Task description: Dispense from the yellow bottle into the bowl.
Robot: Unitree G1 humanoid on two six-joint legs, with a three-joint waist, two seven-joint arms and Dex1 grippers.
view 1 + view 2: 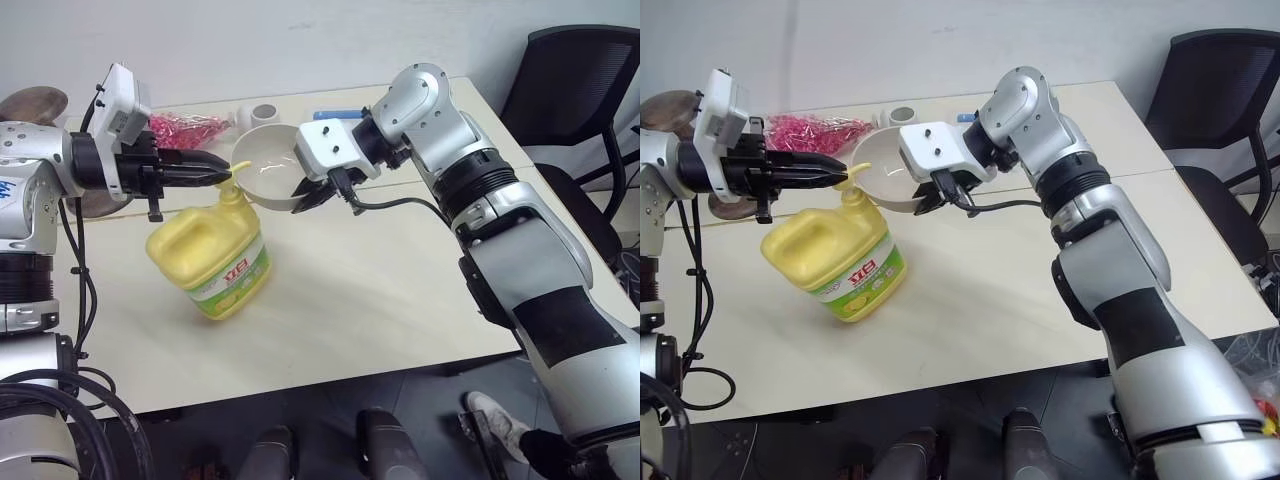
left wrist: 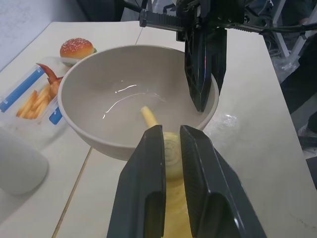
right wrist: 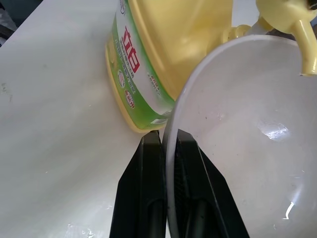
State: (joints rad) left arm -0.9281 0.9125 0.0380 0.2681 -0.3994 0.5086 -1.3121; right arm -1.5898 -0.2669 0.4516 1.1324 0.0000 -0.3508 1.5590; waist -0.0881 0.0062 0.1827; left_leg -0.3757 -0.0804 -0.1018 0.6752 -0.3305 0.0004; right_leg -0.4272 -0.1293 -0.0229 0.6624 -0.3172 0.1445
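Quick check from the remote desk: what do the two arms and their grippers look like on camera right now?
Both arms are silver-grey metal with black joint bands; the right arm has a large black panel on its lower section. Each wrist carries a white boxy camera housing. The left gripper and right gripper each have two tapered glossy black fingers. Black cables loop beside the left arm and trail from the right wrist.

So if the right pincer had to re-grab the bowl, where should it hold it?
Probably the rim: the bowl is smooth, with a thin wall the right pincer can straddle, one finger inside. Come from the side away from the yellow bottle, whose spout overhangs the other edge.
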